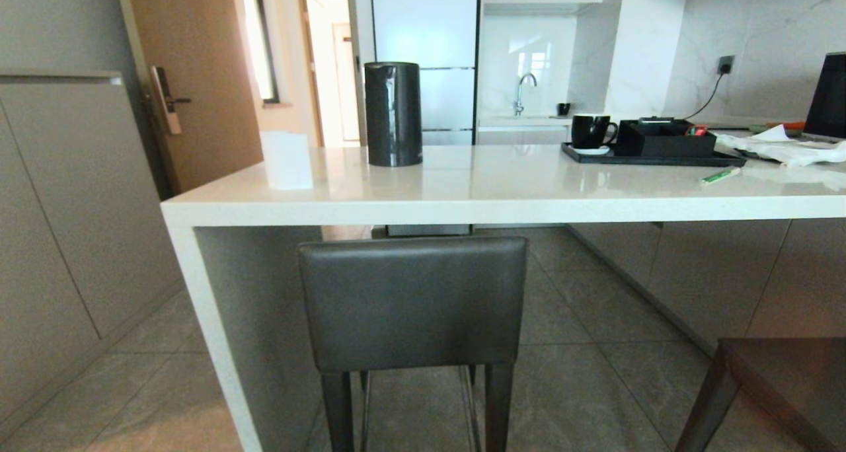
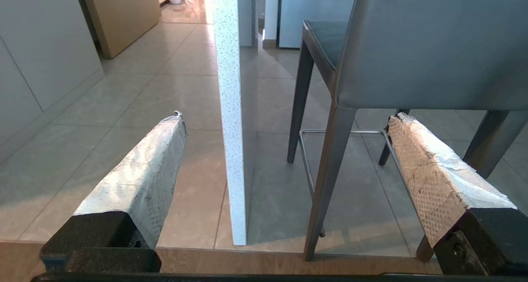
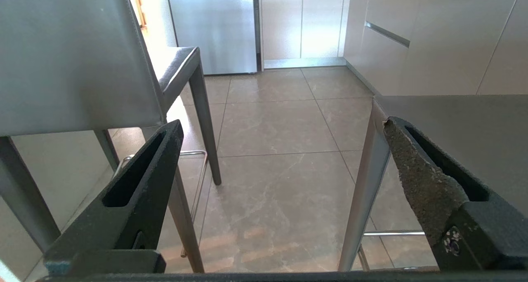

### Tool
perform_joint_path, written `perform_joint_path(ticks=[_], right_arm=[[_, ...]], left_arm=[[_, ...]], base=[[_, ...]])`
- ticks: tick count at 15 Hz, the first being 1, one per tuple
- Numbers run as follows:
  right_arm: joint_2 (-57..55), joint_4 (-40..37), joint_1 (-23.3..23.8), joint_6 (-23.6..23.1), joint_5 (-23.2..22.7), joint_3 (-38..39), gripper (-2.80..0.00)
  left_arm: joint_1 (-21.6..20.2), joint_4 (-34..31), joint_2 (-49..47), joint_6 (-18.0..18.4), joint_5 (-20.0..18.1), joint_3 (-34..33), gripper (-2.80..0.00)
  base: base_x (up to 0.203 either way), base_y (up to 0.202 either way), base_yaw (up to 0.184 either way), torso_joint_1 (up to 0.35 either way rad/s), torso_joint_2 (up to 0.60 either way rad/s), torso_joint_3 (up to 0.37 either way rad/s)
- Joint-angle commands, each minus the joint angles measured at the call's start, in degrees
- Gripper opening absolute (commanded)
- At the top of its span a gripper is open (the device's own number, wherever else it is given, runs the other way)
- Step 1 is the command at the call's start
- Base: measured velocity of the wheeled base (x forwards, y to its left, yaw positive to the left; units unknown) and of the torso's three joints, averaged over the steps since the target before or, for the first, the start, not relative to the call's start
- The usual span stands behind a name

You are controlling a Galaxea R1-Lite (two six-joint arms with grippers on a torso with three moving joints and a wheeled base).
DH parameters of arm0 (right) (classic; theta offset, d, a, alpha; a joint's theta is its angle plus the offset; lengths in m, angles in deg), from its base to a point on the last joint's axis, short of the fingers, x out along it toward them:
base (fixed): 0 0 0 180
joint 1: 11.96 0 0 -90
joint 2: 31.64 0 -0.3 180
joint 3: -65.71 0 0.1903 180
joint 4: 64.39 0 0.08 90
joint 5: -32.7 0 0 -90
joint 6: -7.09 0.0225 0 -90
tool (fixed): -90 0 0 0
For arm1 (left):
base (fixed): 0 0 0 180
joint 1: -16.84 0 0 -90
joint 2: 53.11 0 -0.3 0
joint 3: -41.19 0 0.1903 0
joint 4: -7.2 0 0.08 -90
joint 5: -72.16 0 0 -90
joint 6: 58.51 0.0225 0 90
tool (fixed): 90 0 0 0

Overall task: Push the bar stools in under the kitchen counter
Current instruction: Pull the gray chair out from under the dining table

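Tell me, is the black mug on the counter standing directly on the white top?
No, the black mug stands on a black tray.

Head high, wrists low, sharing stool (image 1: pixel 412 300)
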Motion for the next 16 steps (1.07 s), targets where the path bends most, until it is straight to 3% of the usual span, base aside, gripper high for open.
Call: perform_joint_path(ticks=[1, 16], right_arm=[[-0.04, 0.03, 0.00, 0.01, 0.00, 0.00, 0.00], [-0.09, 0.03, 0.00, 0.09, 0.00, 0.00, 0.00]], left_arm=[[-0.01, 0.00, -0.09, -0.17, 0.02, -0.03, 0.00], [-0.01, 0.00, -0.09, -0.44, 0.02, -0.03, 0.00]], base=[[0.000, 0.000, 0.000, 0.000, 0.00, 0.000], [0.000, 0.000, 0.000, 0.000, 0.00, 0.000]])
